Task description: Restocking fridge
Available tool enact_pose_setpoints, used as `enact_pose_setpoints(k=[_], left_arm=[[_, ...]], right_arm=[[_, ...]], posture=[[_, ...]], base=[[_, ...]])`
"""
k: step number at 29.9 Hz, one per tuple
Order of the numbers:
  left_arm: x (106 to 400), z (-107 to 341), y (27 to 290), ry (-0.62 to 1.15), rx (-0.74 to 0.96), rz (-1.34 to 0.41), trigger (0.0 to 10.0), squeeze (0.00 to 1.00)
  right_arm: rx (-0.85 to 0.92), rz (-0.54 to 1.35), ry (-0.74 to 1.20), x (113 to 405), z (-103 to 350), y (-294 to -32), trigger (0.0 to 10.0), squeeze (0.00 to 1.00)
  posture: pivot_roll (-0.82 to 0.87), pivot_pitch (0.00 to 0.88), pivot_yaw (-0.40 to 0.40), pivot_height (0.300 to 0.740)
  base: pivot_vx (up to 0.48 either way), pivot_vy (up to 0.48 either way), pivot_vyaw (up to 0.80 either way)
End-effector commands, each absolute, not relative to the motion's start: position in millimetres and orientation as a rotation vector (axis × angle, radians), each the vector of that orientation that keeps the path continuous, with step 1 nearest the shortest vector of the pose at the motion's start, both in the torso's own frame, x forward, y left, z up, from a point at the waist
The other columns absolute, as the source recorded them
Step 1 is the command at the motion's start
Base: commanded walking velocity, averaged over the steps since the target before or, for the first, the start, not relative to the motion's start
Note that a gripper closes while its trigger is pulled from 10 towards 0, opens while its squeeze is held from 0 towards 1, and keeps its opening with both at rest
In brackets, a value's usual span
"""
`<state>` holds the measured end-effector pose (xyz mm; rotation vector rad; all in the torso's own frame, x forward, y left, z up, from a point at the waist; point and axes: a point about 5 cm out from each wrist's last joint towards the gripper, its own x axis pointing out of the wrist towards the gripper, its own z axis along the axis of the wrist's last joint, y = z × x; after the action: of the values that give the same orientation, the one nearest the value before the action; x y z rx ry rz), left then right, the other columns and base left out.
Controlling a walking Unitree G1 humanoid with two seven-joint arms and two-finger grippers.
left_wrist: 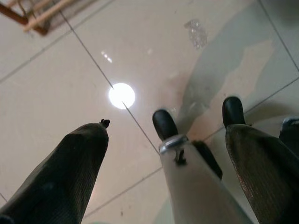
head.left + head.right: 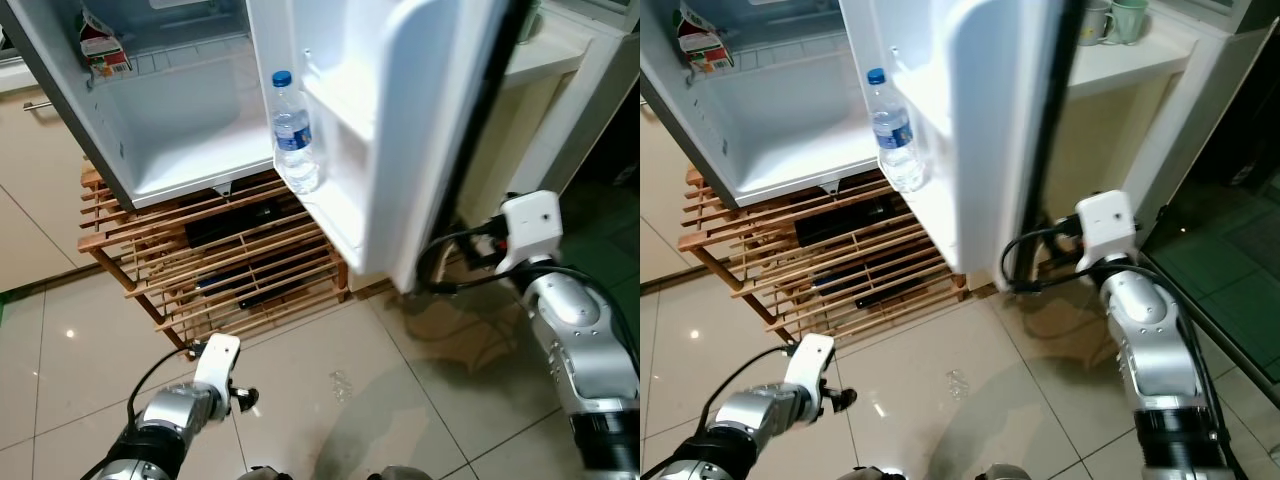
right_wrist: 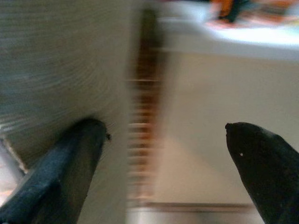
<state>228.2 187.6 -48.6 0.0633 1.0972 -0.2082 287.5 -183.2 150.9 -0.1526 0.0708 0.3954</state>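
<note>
The fridge (image 2: pixel 170 120) stands open on a slatted wooden rack (image 2: pixel 210 260); a water bottle (image 2: pixel 294 135) stands upright in the lower shelf of the fridge door (image 2: pixel 400 130), and a carton (image 2: pixel 103 48) sits inside the fridge, at its top left corner. My right gripper (image 3: pixel 163 135), jaws spread, is at the door's outer edge. My left gripper (image 1: pixel 177 135), jaws spread, hangs idle above the tiled floor (image 2: pixel 330 400).
</note>
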Motion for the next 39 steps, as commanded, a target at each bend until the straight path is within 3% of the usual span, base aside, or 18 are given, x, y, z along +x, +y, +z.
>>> enact_pose_setpoints(k=[1,2,3,5,13,16,18,19,20,21,22,24,26,29,37,39], left_arm=[[229.6,-48.5,193.5,1.09,0.089,-0.201,10.0,0.0],[229.6,-48.5,193.5,1.09,0.089,-0.201,10.0,0.0],[230.5,-48.3,192.8,1.087,0.091,-0.209,10.0,0.0],[232.4,-47.7,192.4,1.079,0.095,-0.219,10.0,0.0],[260.0,-29.1,179.6,0.87,0.117,-0.295,10.0,0.0],[274.4,-15.1,166.1,0.733,0.167,-0.356,10.0,0.0],[277.7,-11.3,161.9,0.696,0.172,-0.364,10.0,0.0],[282.8,-5.3,158.0,0.643,0.173,-0.363,10.0,0.0],[298.7,19.3,149.9,0.472,0.157,-0.347,10.0,0.0],[298.7,19.3,149.9,0.472,0.157,-0.347,10.0,0.0],[312.9,53.2,143.0,0.283,0.123,-0.325,10.0,0.0],[316.5,65.0,141.5,0.221,0.107,-0.313,10.0,0.0],[328.3,115.7,135.8,0.018,0.01,-0.267,10.0,0.0],[333.8,151.1,137.9,-0.126,-0.05,-0.202,10.0,0.0],[328.9,149.5,135.8,-0.101,-0.049,-0.198,10.0,0.0],[324.6,141.9,136.9,-0.054,0.02,-0.144,10.0,0.0]], right_arm=[[0.04,0.736,0.118,263.7,164.3,-146.1,10.0,0.0],[0.04,0.736,0.118,263.7,164.3,-146.1,10.0,0.0],[0.124,0.883,0.15,248.8,165.6,-136.7,10.0,0.0],[0.14,0.913,0.167,245.2,163.3,-136.1,10.0,0.0],[0.177,0.635,0.167,270.9,154.8,-159.7,10.0,0.0],[0.128,0.365,0.152,287.4,148.5,-181.3,10.0,0.0],[0.122,0.322,0.142,289.3,147.7,-185.0,10.0,0.0],[0.093,0.27,0.131,291.1,146.7,-188.9,10.0,0.0],[0.083,0.17,0.111,293.4,143.5,-195.6,10.0,0.0],[0.083,0.17,0.111,293.4,143.5,-195.6,10.0,0.0],[0.067,0.09,0.095,294.7,140.4,-200.4,10.0,0.0],[0.058,0.072,0.091,295.0,139.4,-201.3,10.0,0.0],[0.003,0.067,0.064,295.0,136.8,-194.8,10.0,0.0],[0.043,0.09,0.048,295.4,134.1,-187.0,10.0,0.0],[0.029,0.143,0.039,299.7,133.9,-178.4,10.0,0.0],[0.033,0.177,0.029,301.1,133.2,-174.0,10.0,0.0]], posture=[[-0.2,0.028,0.076,0.74],[-0.2,0.028,0.076,0.74],[-0.2,0.025,0.076,0.74],[-0.2,0.024,0.075,0.74],[-0.19,0.025,0.072,0.74],[-0.19,0.028,0.069,0.74],[-0.19,0.028,0.069,0.74],[-0.19,0.03,0.069,0.74],[-0.19,0.031,0.066,0.74],[-0.19,0.031,0.066,0.74],[-0.19,0.031,0.066,0.74],[-0.19,0.031,0.066,0.74],[-0.18,0.03,0.067,0.74],[-0.18,0.031,0.066,0.74],[-0.17,0.039,0.06,0.74],[-0.17,0.042,0.051,0.74]], base=[[0.0,0.0,0.0],[0.0,0.0,0.0],[0.0,0.0,0.0],[0.0,0.0,0.0],[0.0,0.0,0.0],[0.0,0.0,0.0],[0.0,0.0,0.0],[0.0,0.0,0.0],[0.0,0.0,0.0],[0.0,0.0,0.0],[0.0,0.0,0.0],[0.0,0.0,0.0],[0.0,0.0,0.0],[0.0,0.0,0.0],[0.0,0.0,0.38],[0.0,0.0,0.41]])
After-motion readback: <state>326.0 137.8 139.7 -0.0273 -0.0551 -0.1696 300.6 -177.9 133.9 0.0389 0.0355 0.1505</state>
